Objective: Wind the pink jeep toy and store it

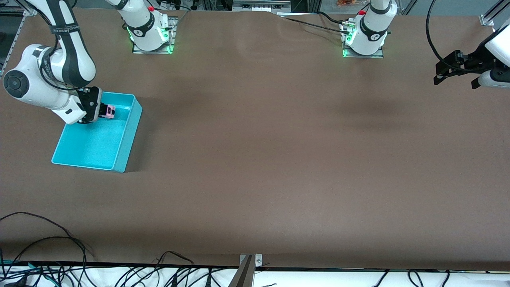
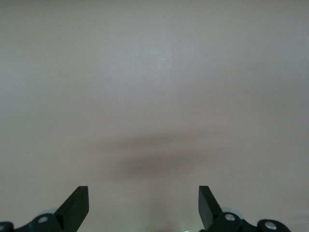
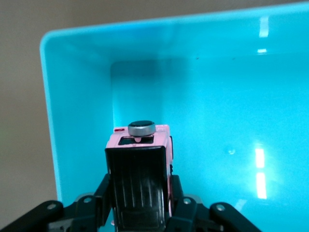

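Right hand [image 1: 104, 110] around black-roofed pink jeep toy [image 1: 108, 111]

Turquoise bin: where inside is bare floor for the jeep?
The right claw holds the pink jeep toy over the turquoise bin, at the end farther from the front camera. All the bin's floor visible nearer the camera is bare.

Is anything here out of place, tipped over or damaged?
Nothing stands out. The right claw holds the pink jeep toy over the turquoise bin, which sits flat and looks intact. The left claw waits open above bare table at its own end.
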`<control>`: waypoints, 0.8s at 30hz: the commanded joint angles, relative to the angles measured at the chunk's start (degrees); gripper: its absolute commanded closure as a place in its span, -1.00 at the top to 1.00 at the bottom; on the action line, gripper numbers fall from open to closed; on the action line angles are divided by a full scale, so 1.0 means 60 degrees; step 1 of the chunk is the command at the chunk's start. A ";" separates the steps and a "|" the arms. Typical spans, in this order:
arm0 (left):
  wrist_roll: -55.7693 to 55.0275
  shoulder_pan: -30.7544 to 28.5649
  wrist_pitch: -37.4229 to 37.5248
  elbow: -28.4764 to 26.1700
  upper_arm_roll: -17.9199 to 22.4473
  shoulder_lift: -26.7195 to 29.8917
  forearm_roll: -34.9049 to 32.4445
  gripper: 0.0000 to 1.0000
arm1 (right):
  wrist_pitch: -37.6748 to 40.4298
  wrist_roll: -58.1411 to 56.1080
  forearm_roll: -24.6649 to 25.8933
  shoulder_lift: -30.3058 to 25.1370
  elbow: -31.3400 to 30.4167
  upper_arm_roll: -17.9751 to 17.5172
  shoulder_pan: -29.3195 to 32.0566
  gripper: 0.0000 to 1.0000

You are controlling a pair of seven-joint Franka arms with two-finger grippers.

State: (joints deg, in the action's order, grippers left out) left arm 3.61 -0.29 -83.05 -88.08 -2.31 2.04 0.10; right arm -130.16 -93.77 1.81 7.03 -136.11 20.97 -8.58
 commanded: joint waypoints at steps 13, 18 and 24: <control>-0.0045 0.0121 0.0248 0.0369 0.0092 -0.0178 0.0188 1.00 | -0.1554 -0.0134 -0.0097 0.0205 -0.0885 0.0108 -0.0034 0.99; -0.0031 0.0121 0.0248 0.0369 0.0092 -0.0178 0.0188 1.00 | -0.1481 -0.0119 -0.0462 0.0190 -0.0681 -0.0008 -0.0137 1.00; -0.0031 0.0121 0.0248 0.0369 0.0092 -0.0178 0.0188 1.00 | -0.0795 -0.0134 -0.0551 0.0131 0.0402 -0.0199 -0.0327 1.00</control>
State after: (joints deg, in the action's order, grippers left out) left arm 3.61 -0.05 -83.05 -88.08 -2.31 1.93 0.10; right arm -138.96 -94.15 0.08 8.55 -139.01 20.51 -9.60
